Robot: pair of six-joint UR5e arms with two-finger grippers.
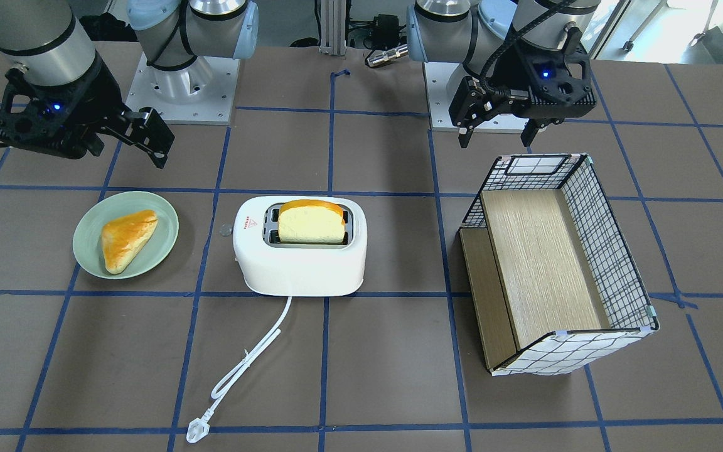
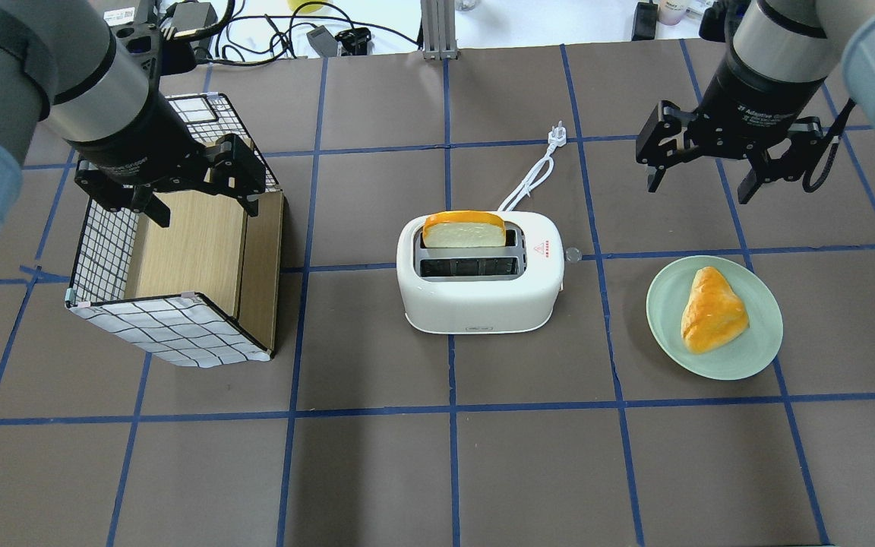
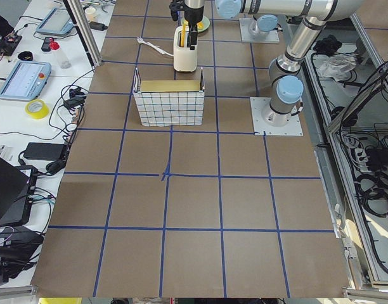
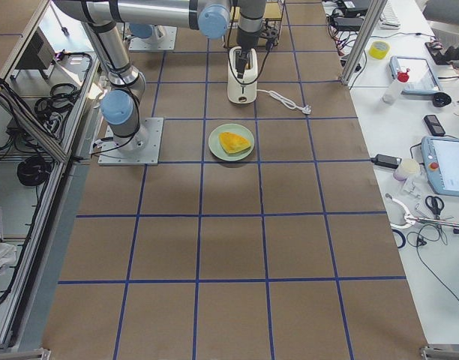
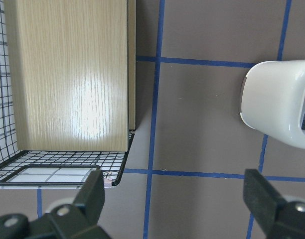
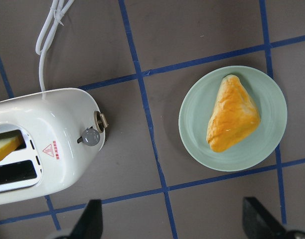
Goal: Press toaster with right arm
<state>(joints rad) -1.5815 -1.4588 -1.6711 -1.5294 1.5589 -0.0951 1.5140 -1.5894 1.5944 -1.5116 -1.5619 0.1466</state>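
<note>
The white two-slot toaster (image 2: 481, 273) stands mid-table with a slice of bread (image 2: 463, 229) upright in its far slot. Its small grey lever (image 6: 90, 136) sticks out of the end that faces the plate, and it also shows in the overhead view (image 2: 573, 254). The toaster also shows in the front view (image 1: 302, 254). My right gripper (image 2: 705, 163) is open and empty, hovering above the table beyond the plate, well off from the toaster. My left gripper (image 2: 194, 199) is open and empty above the basket.
A pale green plate (image 2: 756, 353) with a triangular pastry (image 2: 711, 310) lies right of the toaster. A wire-grid basket (image 2: 111, 251) with a wooden insert stands to the left. The toaster's white cord (image 2: 529, 178) and plug trail away across the table.
</note>
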